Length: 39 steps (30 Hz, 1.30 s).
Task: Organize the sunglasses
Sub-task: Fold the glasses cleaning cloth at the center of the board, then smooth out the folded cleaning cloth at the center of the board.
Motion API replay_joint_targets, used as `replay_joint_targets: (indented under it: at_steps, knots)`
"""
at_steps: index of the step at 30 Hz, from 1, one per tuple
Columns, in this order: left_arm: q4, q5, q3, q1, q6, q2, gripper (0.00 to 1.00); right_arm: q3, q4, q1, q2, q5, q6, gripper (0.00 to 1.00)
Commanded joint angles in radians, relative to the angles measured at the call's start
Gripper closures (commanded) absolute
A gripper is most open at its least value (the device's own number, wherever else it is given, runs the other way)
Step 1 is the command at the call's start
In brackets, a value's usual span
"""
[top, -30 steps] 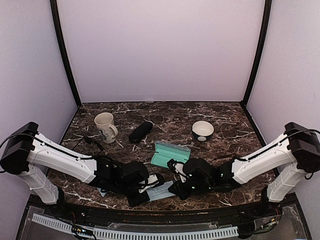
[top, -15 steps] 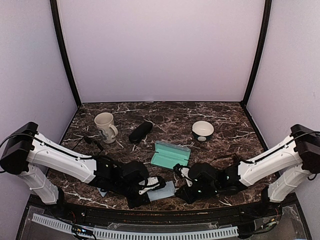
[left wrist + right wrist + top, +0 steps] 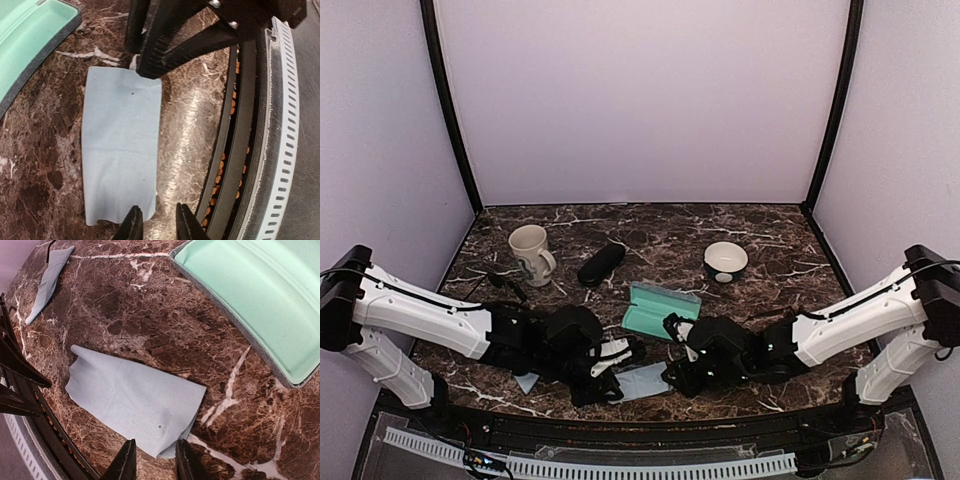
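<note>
Hovering low over the blue cloth (image 3: pixel 121 150), my left gripper (image 3: pixel 157 220) and right gripper (image 3: pixel 155 456) stand slightly parted, gripping nothing; one pair of sunglasses (image 3: pixel 508 286) lies beside the mug (image 3: pixel 530 252)

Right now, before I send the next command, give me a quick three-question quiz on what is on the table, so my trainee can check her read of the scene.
1. True or false: the mint-lined case is shut.
2. What lies flat on the table between the left gripper and the right gripper? A. a mug B. a blue-grey cloth C. a bowl
3. How many cloths show in the right wrist view?
Key: 1 false, it lies open. 2 B. 3 two; the second cloth lies apart, at that view's top left.
</note>
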Motion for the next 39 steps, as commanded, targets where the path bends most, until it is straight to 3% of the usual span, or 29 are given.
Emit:
replay_joint_targets:
  at_steps: [1,18,39]
  knots:
    - [0.04,0.015,-0.023,0.032,-0.014,0.001,0.76,0.044,-0.032,0.006,0.042,0.01,-0.003,0.7]
    - [0.045,0.168,-0.005,0.037,0.016,0.091,0.75,0.055,-0.103,0.005,0.073,0.009,0.011,0.67]
    - [-0.006,0.247,0.032,0.039,0.011,0.126,0.77,0.077,-0.233,-0.004,0.096,0.064,0.011,0.67]
